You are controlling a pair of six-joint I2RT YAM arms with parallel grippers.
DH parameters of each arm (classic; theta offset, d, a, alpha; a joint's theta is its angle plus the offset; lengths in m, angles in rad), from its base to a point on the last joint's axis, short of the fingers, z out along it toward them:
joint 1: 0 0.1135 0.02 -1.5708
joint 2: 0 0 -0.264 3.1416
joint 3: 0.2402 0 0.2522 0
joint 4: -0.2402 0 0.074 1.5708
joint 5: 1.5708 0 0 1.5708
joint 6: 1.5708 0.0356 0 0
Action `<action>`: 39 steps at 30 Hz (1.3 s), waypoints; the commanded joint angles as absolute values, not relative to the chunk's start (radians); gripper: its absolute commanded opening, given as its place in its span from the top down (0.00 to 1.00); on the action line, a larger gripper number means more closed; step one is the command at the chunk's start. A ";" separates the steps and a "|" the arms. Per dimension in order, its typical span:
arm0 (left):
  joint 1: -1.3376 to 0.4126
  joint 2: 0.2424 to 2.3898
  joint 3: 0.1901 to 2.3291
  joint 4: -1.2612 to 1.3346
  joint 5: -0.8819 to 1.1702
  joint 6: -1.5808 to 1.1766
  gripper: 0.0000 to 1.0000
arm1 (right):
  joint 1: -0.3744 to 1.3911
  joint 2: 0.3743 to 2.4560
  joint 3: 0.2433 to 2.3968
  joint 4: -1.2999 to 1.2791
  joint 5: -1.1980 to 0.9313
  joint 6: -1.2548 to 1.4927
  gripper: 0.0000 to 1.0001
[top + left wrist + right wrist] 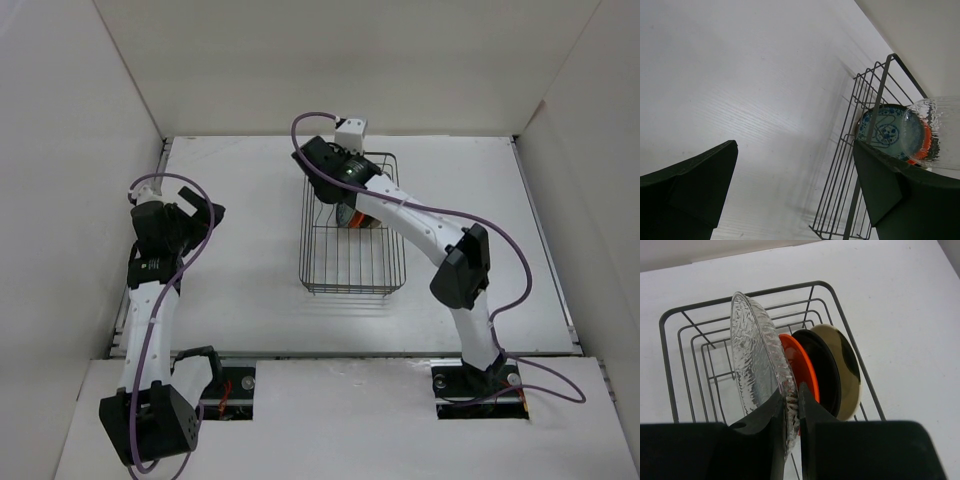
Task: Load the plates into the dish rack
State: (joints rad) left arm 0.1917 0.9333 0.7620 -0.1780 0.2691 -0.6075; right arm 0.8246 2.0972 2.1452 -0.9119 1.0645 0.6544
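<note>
The dish rack (350, 290) stands mid-table. In the right wrist view the orange plate (802, 365), the black plate (824, 371) and the cream plate (846, 365) stand on edge in the rack (765, 291). My right gripper (792, 405) is shut on the clear glass plate (755, 355), holding it upright beside the orange one at the rack's far end (338, 180). The left wrist view shows the teal-patterned plate (884, 131) standing in the rack (875, 100), with the glass plate (930, 131) partly in front of it. My left gripper (795, 190) (205, 215) is open and empty, left of the rack.
White walls enclose the table on the left, back and right. The near half of the rack holds only upright wire dividers. White tabletop (240, 260) lies between my left gripper and the rack.
</note>
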 commanded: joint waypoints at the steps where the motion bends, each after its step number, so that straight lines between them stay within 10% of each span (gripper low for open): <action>1: 0.195 0.927 0.795 -0.169 0.262 -0.607 0.00 | 0.828 2.112 2.197 -0.943 1.112 0.649 1.00; 21: 0.213 0.927 0.795 -0.169 0.273 -0.598 0.00 | 0.810 2.180 2.169 -0.893 1.043 0.621 1.00; 39: 0.213 0.927 0.795 -0.178 0.273 -0.598 0.00 | 0.801 2.160 2.169 -0.844 0.977 0.574 0.46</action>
State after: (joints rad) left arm 0.2054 0.9333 0.7620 -0.1871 0.2691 -0.6071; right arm 0.8062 2.1864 2.1498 -0.8707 0.9863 0.5819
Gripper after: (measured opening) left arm 0.997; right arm 0.528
